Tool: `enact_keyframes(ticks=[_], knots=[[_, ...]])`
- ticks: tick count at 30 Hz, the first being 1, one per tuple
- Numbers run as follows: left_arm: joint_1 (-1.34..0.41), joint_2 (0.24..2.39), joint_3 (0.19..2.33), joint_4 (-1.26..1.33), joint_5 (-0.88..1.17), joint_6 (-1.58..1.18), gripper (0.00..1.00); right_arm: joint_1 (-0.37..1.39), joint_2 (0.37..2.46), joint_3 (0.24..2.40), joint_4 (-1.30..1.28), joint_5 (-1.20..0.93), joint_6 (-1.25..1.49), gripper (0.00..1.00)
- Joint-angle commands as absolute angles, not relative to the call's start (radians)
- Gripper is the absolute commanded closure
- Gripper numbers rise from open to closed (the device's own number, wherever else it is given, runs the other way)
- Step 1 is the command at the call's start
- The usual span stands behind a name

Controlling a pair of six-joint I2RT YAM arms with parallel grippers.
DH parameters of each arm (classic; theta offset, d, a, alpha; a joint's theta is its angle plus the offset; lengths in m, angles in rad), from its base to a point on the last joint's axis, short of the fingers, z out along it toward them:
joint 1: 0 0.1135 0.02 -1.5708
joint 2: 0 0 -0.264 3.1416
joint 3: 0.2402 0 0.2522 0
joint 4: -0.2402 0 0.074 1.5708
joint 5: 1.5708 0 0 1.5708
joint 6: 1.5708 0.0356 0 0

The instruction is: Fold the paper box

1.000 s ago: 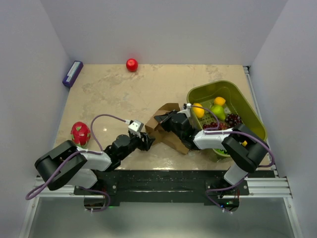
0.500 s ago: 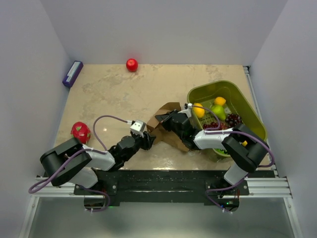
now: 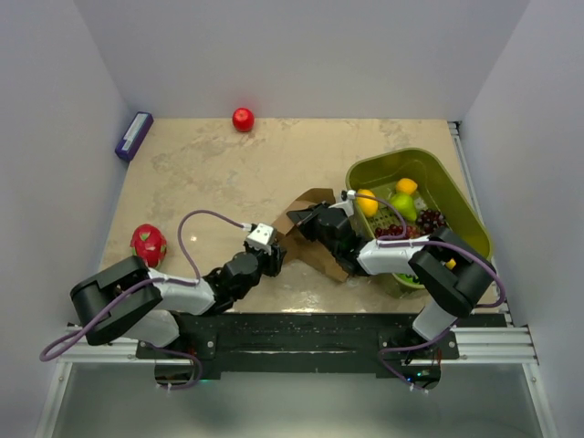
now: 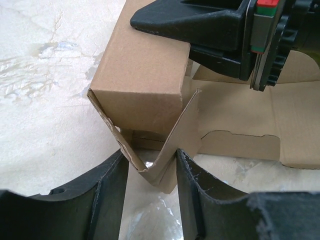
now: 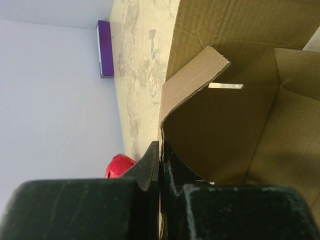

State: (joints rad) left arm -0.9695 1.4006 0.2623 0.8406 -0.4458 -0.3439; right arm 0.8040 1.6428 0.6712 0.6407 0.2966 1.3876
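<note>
Altogether the table [image 3: 210, 173] carries one paper box [image 3: 321, 258], one green basket [image 3: 392, 166] with several fruits in it, one red ball [image 3: 243, 119], one purple block [image 3: 134, 135] and one red spiky fruit [image 3: 149, 244]. The paper box lies half-folded at the middle of the table, just left of the basket and between the two grippers.

The left gripper [image 4: 150, 160] stands partly apart, its fingers [image 4: 107, 192] set on either side of a V-shaped folded corner of the box and touching both of its edges. The right gripper [image 5: 160, 150] has its jaws pressed together on the thin top edge of an upright cardboard wall.

The left wrist view shows that pinched corner, and the right gripper's black fingers [image 4: 165, 22] on top of the raised panel. Meanwhile the right wrist view looks into the box's open inside, with the purple block [image 5: 104, 48] far off. The overhead view alone shows the basket and ball.
</note>
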Motion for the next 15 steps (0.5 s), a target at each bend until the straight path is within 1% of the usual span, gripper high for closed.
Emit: enact_keyframes(ticks=[1, 11, 15], knots=[[-0.959, 1.368, 0.288, 0.833, -0.606, -0.265, 0.55, 0.811, 1.672, 0.640, 0.512, 0.302, 1.348, 1.00], [-0.974, 1.370, 0.298, 0.821, -0.647, -0.239, 0.55, 0.811, 1.669, 0.637, 0.508, 0.304, 1.350, 1.00], [-0.996, 1.367, 0.308, 0.799, -0.718, -0.224, 0.55, 0.811, 1.670, 0.638, 0.505, 0.302, 1.350, 1.00]])
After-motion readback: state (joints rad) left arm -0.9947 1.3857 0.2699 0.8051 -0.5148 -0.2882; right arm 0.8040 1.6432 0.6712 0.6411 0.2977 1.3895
